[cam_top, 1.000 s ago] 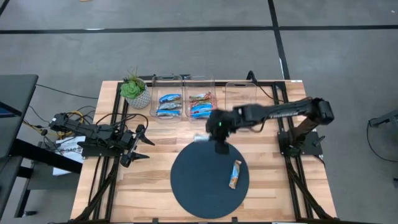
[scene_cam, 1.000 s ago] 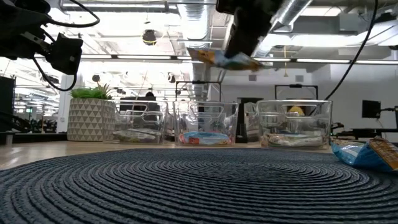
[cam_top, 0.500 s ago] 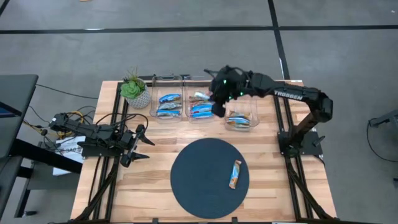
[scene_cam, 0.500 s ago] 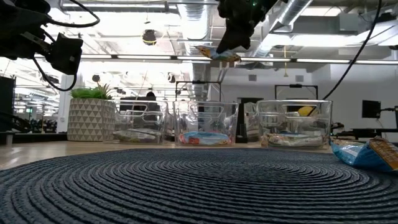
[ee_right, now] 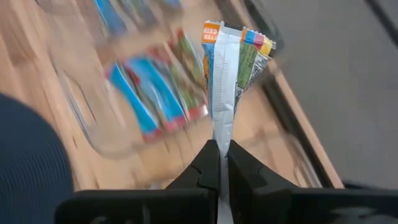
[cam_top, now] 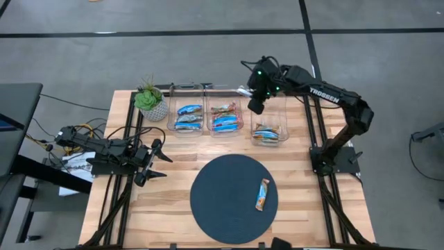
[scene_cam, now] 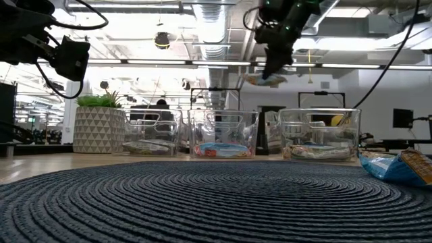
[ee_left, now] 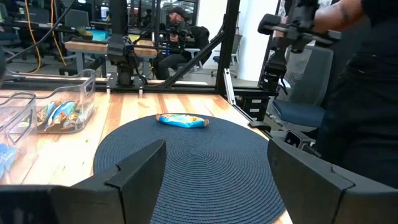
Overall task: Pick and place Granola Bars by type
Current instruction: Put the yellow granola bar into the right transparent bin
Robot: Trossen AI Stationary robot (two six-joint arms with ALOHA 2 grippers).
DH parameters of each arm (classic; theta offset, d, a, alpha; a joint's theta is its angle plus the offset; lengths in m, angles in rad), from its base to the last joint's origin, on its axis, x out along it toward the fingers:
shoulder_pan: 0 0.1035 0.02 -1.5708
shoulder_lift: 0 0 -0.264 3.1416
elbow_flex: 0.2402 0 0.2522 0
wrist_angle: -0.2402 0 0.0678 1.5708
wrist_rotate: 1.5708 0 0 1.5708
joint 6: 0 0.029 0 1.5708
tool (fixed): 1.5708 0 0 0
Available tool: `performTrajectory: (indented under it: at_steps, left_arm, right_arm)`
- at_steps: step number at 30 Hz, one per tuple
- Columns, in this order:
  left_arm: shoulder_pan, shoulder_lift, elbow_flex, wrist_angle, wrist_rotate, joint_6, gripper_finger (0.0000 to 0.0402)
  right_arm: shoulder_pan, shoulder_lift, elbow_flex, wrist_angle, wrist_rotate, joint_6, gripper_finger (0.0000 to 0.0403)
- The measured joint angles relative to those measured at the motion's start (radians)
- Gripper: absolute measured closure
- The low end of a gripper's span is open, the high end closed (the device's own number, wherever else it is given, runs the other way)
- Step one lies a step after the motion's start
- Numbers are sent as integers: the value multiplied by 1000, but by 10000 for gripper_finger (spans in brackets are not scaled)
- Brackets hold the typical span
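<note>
Right pincer [ee_right: 219, 163] clamped on granola bar [ee_right: 231, 68], high view hides the grip [cam_top: 254, 97], left pincer [cam_top: 154, 161] spread, empty

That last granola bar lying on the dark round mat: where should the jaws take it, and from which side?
Take the granola bar across its narrow middle, coming straight down. It lies flat and alone on the mat, long axis running roughly toward the bins and slightly tilted, so both long edges are free. The right gripper is busy holding another bar over the bins; the left gripper waits open.

Even bright overhead light, soft shadows; low view backlit by ceiling glare at 12 o'clock; right wrist view motion-blurred.
</note>
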Motion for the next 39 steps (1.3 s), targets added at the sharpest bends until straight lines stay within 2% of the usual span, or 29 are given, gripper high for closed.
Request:
performTrajectory:
  at_steps: [9, 15, 26, 29, 39]
  left_arm:
    - [0, 0, 0, 0, 0, 0, 127]
    - [0, 0, 0, 0, 0, 0, 127]
    - [0, 0, 0, 0, 0, 0, 127]
    - [0, 0, 0, 0, 0, 0, 127]
    - [0, 0, 0, 0, 0, 0, 127]
  right_arm:
    - [-62, 0, 0, -241, 29, -112, 402]
    - [-68, 0, -6, -334, 29, -143, 403]
    - [-68, 0, -14, -331, 29, -143, 403]
    - [-68, 0, -60, -323, 26, -142, 403]
    - [-79, 0, -266, -130, 20, -142, 403]
